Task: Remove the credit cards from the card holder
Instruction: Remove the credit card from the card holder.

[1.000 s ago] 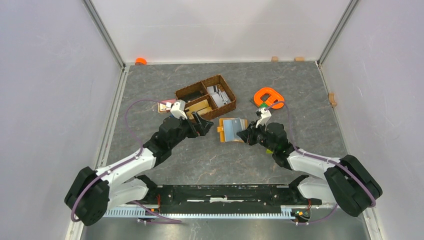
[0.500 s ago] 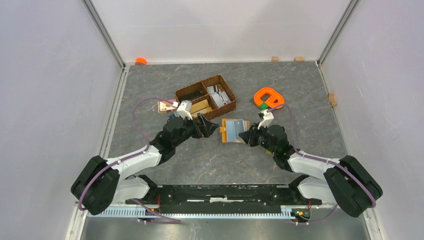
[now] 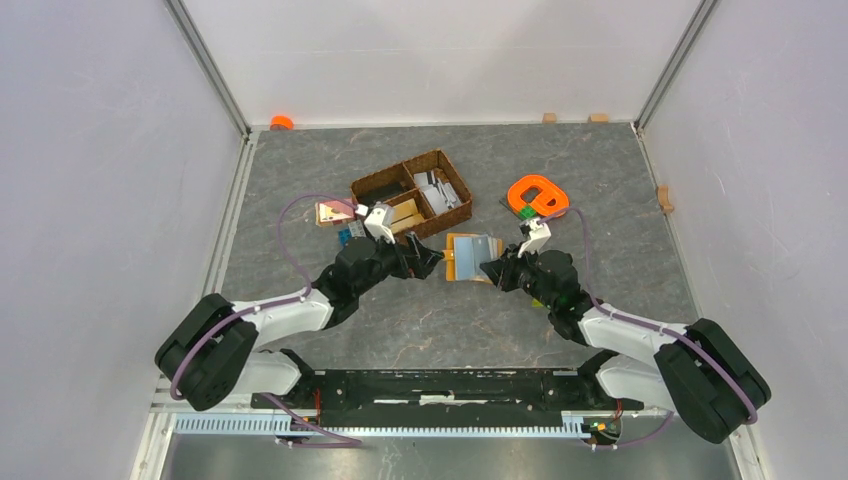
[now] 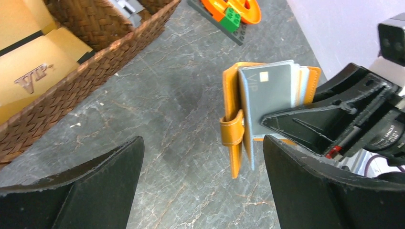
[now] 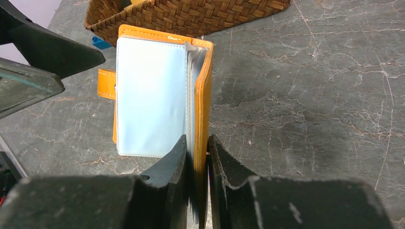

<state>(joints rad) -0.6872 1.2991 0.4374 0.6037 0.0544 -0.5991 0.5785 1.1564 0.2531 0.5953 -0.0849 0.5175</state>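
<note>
While the card holder (image 5: 157, 95) is pinched at its near edge by the right gripper (image 5: 197, 143), whose fingers are almost closed on the mustard cover and a few clear sleeves, the rest of it fans out ahead of those fingertips over the table (image 5: 310, 95). I cannot tell whether it rests on the stone or is lifted just off it. A grey card (image 4: 267, 90) sits in the front sleeve, and the closure tab (image 4: 232, 131) sticks out on the side farthest from the right fingers.

The left gripper (image 4: 203, 143) is spread wide and holds nothing. The card holder lies ahead of its gap, nearer the finger on the right of that wrist view. The wicker basket (image 4: 95, 52) is off beyond the other finger.

By its look, the holder is light and floppy at the fold, and its plastic sleeves are probably slick. The card looks thin and stiff. The best hold is probably the card's exposed edge, nipped flat and drawn out along the sleeve while the right fingers anchor the cover.
</note>
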